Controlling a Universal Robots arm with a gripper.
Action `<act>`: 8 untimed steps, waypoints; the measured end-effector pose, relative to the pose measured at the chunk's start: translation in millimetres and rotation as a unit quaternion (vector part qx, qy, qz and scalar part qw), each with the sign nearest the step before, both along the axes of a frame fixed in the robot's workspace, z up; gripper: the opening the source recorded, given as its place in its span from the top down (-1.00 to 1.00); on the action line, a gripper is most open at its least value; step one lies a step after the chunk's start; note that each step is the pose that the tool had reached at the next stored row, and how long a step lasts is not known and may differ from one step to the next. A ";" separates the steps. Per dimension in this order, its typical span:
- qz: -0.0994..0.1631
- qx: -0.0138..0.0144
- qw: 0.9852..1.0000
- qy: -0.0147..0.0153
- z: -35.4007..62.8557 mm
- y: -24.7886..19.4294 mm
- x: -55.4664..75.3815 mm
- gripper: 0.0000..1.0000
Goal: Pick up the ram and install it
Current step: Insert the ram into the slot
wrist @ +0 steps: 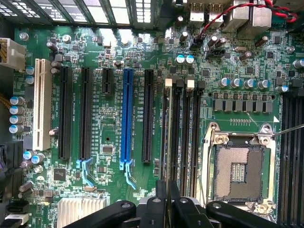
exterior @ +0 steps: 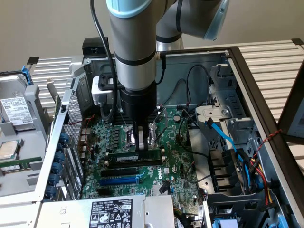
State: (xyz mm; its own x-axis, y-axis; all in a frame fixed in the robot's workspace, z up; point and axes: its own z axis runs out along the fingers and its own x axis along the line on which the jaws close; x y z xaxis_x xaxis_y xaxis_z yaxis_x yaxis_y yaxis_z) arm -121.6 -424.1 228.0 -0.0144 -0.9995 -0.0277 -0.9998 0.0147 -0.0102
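A: Ram status?
B: Exterior view, front to back: blue slot (exterior: 118, 180), then the ram (exterior: 126, 156) standing on edge behind a black slot (wrist: 176, 133), in front of the CPU socket (wrist: 237, 171). White sticker faces the camera.
A: Fingers (wrist: 175, 202)?
B: Clamped on the ram around mid-length. Arm (exterior: 135, 57) comes straight down into the case (exterior: 199, 61).
A: Seated?
B: Can't tell. Socket sits just behind the fingers, case wall behind that.
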 end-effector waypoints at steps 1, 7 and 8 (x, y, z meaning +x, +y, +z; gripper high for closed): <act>0.000 0.000 1.000 0.000 0.0 0.0 0.0 0.73; 0.000 0.000 1.000 0.000 0.0 0.3 0.1 0.73; 0.000 0.000 1.000 0.000 0.2 0.4 0.1 0.73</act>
